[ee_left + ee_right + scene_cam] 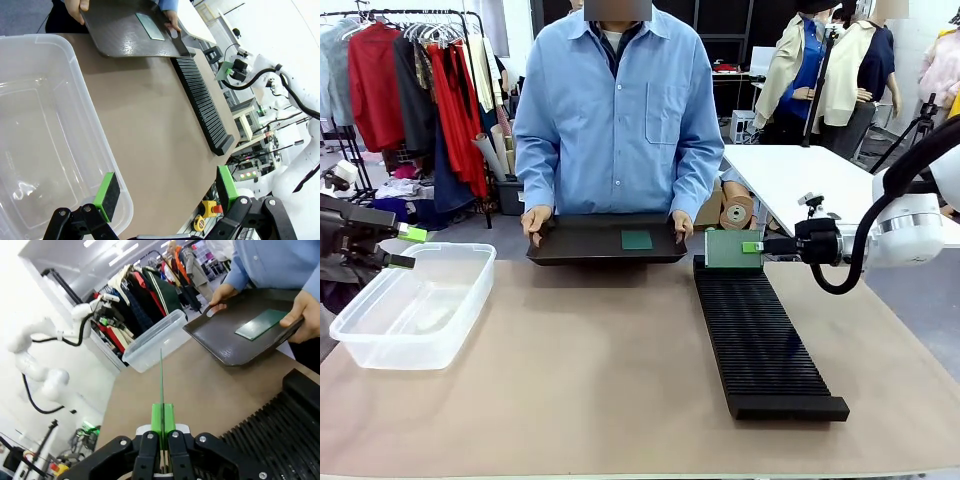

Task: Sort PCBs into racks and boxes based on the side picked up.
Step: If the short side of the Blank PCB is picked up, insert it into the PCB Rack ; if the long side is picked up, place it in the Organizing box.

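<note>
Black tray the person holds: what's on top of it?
One green PCB lies flat on the tray, right of its middle in the front view. The person's hands grip both ends; the rim under their fingers is covered.

green boards (pixel 637 239) (pixel 733 249): two | long black rack (pixel 760 340) with slots: one | clear box (pixel 395 352): one | flat black tray (pixel 580 240): one | robot grippers (pixel 408 248) (pixel 752 247): two | white robot arms (pixel 35 335) (pixel 910 225): two | person (pixel 610 110): one | hands (pixel 536 222) (pixel 681 225): two | brown table (pixel 600 380): one | clothes rail (pixel 410 14): one | white table (pixel 800 180) at the back: one
</note>
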{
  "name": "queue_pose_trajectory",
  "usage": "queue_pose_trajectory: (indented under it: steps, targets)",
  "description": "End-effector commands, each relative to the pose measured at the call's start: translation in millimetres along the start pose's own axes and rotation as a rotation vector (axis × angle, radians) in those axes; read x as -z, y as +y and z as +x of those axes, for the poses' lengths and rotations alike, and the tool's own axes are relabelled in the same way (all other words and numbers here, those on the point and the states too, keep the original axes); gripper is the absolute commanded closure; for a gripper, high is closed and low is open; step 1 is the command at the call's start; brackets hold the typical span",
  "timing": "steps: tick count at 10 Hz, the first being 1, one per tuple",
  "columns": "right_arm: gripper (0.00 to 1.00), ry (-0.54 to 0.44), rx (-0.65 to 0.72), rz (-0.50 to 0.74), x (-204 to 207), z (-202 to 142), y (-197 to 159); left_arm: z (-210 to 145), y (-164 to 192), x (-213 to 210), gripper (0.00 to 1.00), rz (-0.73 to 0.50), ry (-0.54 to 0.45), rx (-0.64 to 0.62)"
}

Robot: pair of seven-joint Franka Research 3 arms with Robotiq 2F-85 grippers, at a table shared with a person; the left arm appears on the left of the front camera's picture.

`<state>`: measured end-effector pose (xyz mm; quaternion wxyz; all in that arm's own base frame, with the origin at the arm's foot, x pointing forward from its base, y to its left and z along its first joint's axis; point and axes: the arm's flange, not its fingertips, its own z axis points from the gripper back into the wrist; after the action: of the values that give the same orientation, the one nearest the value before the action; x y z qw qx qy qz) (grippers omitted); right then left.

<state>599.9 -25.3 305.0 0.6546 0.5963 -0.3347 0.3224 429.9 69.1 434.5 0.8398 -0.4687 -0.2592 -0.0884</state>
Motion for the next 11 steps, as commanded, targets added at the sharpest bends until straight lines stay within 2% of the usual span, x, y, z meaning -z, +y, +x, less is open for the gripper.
queue_pose_trajectory:
  steps: [1,3,7,11]
  targets:
    - [1.00,0.018,-0.112,-0.011,-4,-13,3,-1,-1,-1,0.00,0.009,-0.001,0.004]
    - [1.00,0.005,-0.182,-0.011,-9,-22,3,-1,-1,-1,0.00,0.009,-0.001,0.004]
    - [1.00,0.030,-0.198,-0.026,-6,-43,-14,-1,-1,-1,0.00,0.009,-0.001,0.004]
    - [1.00,-0.011,-0.245,-0.077,-14,-55,-29,-1,-1,-1,0.00,0.009,-0.001,0.004]
